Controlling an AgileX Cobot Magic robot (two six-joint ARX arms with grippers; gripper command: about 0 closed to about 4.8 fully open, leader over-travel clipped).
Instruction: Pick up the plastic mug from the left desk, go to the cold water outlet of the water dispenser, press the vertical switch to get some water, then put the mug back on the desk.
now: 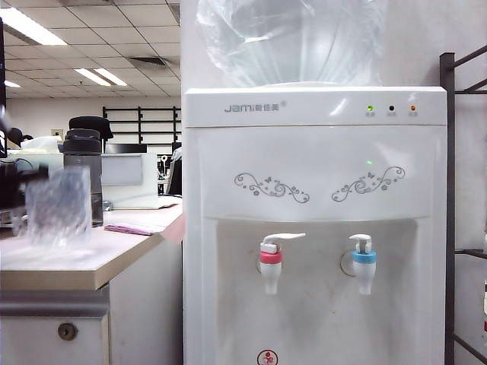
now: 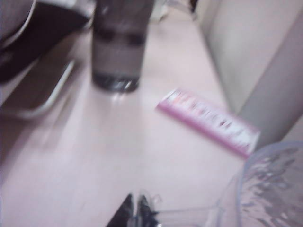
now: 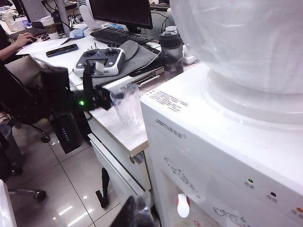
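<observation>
Plastic mug [image 1: 58,205] in left gripper's [image 2: 142,213] closed grip.

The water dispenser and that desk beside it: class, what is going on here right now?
A two-armed robot is fetching water. Its left gripper is shut on the plastic mug, holding it by the handle over the left desk, near a dark lidded bottle; whether the mug is off the desk top I cannot tell. It is not yet at the water dispenser, whose cold water outlet is untouched. The right gripper hangs by the dispenser, holding nothing.
</observation>
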